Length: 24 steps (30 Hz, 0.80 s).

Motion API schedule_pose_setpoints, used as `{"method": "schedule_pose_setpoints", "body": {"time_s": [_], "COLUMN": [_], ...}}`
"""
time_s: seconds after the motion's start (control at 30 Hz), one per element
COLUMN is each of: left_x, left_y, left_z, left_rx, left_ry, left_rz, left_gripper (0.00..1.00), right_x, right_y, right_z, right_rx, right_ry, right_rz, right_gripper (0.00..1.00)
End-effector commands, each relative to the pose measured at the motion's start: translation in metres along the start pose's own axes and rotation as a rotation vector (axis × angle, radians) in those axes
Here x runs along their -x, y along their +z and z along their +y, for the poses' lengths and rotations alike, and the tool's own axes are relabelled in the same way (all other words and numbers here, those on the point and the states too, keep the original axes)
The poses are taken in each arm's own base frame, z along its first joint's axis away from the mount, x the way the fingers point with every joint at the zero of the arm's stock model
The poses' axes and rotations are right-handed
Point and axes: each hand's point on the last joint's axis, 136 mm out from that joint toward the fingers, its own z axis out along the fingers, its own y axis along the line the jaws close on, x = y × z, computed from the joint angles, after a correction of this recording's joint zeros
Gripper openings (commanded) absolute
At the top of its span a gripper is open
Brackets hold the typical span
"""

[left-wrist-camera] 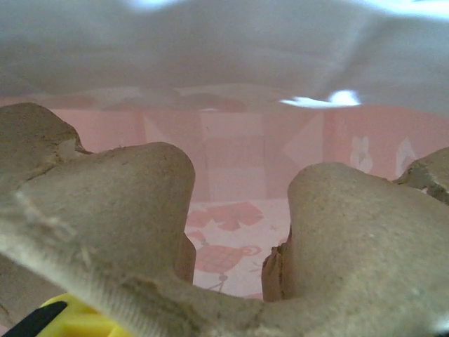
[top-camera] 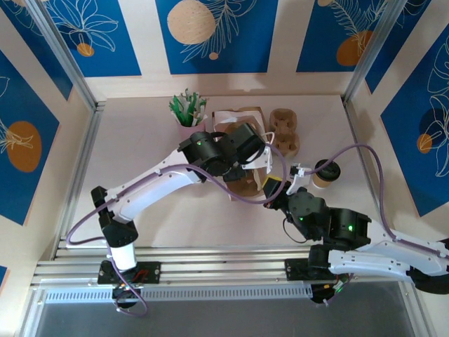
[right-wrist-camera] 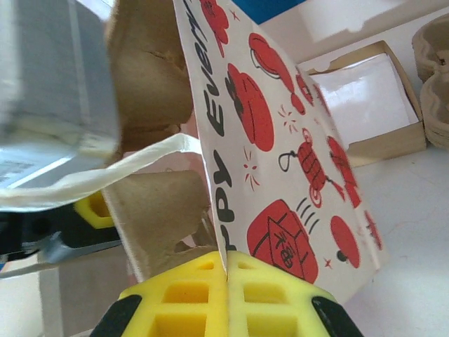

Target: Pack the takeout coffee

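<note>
1. Two yellow fingers of the right gripper (right-wrist-camera: 226,270) are pressed together on the edge of the bag (right-wrist-camera: 280,140), holding its mouth open.
2. Just beyond, the left gripper (top-camera: 247,163) appears clamped on the rim of the carrier (left-wrist-camera: 105,210), which sits tilted inside the bag's mouth.
3. Farther right, the coffee (top-camera: 326,172) stands upright and lidded on the table (top-camera: 140,140), apart from the bag.
4. The step in hand is likely seating the carrier. Next it needs pushing down level and releasing, then the coffee fetched while the bag is kept open.

Pulp carrier (left-wrist-camera: 351,232) fills bag (right-wrist-camera: 280,161) mouth; takeout coffee (top-camera: 325,173) right; left table (top-camera: 133,147) free.
</note>
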Motion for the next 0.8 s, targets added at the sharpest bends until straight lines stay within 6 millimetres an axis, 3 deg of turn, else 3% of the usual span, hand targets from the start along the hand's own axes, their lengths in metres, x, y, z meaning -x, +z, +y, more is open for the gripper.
{"method": "schedule_pose_setpoints", "body": {"time_s": [0.0,0.27,0.6,0.77], "left_x": [-0.004,0.002,-0.007,-0.024], "left_y": [0.009,0.015,0.016,0.024], "left_z": [0.010,0.027,0.016,-0.003], "left_rx": [0.030,0.077,0.031,-0.032], "left_ry": [-0.036,-0.099,-0.081,-0.049], "left_rz": [0.034,0.030,0.056,0.115], "left_gripper": [0.40,0.44,0.38,0.35], "right_x": [0.013,-0.001,0.003,0.008], "right_y": [-0.006,-0.009,-0.014,-0.015], "right_z": [0.009,0.006,-0.002,0.009], "right_rx": [0.051,0.048,0.007,0.035], "right_ry": [0.073,0.119,0.086,0.052], "right_rz": [-0.048,0.002,-0.024,-0.051], "right_gripper": [0.00,0.00,0.00,0.00]}}
